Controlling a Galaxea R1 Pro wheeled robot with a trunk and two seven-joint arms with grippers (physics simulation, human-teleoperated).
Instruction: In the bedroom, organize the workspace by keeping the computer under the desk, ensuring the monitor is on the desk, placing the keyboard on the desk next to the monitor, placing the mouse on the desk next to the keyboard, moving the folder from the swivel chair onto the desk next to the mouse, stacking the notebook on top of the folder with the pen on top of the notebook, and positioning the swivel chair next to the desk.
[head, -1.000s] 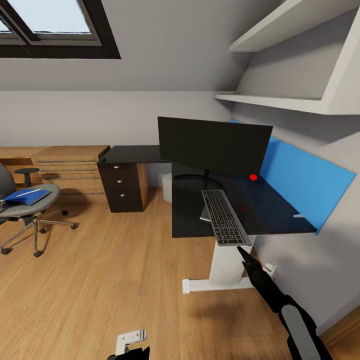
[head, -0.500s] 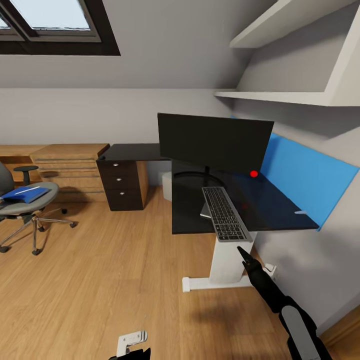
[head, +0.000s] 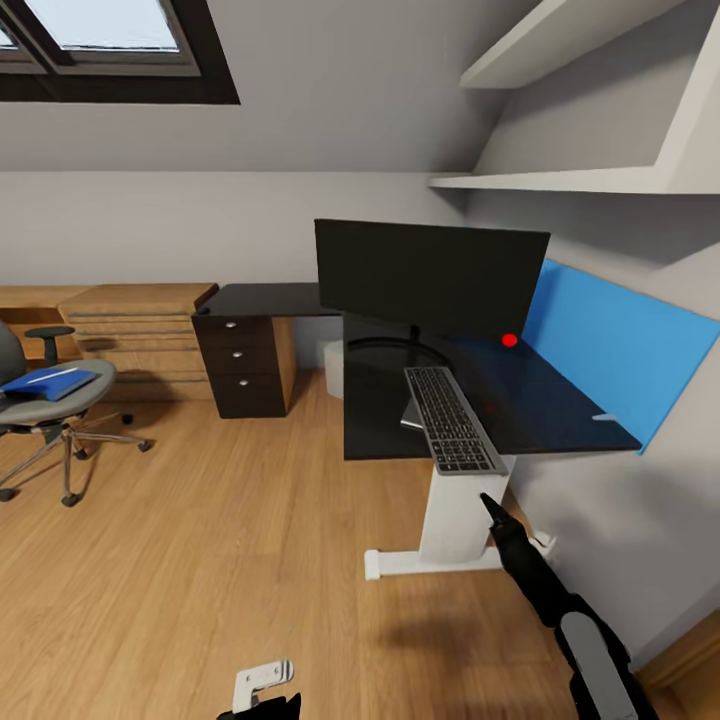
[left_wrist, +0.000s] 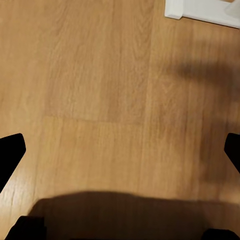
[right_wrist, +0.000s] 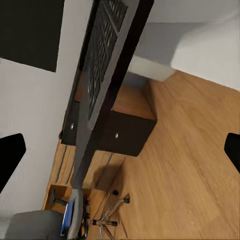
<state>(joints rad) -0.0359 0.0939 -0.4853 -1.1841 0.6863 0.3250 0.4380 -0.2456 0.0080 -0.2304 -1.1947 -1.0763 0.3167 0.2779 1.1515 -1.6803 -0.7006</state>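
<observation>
The black monitor (head: 430, 278) stands on the glossy black desk (head: 545, 400). In front of it the silver-grey keyboard (head: 452, 420) lies with its near end past the desk's front edge. At the far left the grey swivel chair (head: 50, 405) carries the blue folder (head: 42, 383) with a thin white pen (head: 55, 374) on top. A pale computer (head: 333, 368) shows under the desk, behind its edge. My right gripper (head: 489, 505) hangs below the keyboard's near end, open and empty, and the right wrist view looks along the keyboard (right_wrist: 102, 50). My left gripper (left_wrist: 120, 150) is open over bare floor.
A dark drawer unit (head: 245, 368) stands under the desk's left wing, with low light-wood cabinets (head: 135, 335) beyond it. The desk's white leg and foot (head: 450, 545) rest on the wood floor. White shelves (head: 600, 110) hang above the blue back panel (head: 620, 345).
The whole picture has shifted a little, so the camera has moved. The chair now sits further left in the view. Neither arm nor any object has moved by itself.
</observation>
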